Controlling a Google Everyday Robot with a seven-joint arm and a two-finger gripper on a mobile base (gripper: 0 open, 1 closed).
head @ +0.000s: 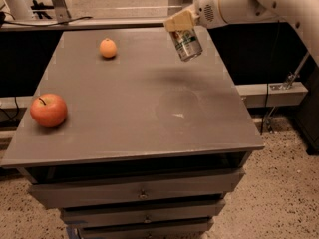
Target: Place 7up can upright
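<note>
The 7up can [186,44] is a small silver can with green and white markings. It hangs tilted in the air above the far right part of the grey table [134,103]. My gripper [180,24] is shut on the can's top end, with its tan fingers [175,21] clamped around it. The white arm reaches in from the upper right. The can's lower end points down and to the right, well above the tabletop.
A red apple [48,110] sits near the table's left front edge. A small orange [107,48] sits at the far left-centre. Drawers [139,193] run below the tabletop. A rail and floor lie to the right.
</note>
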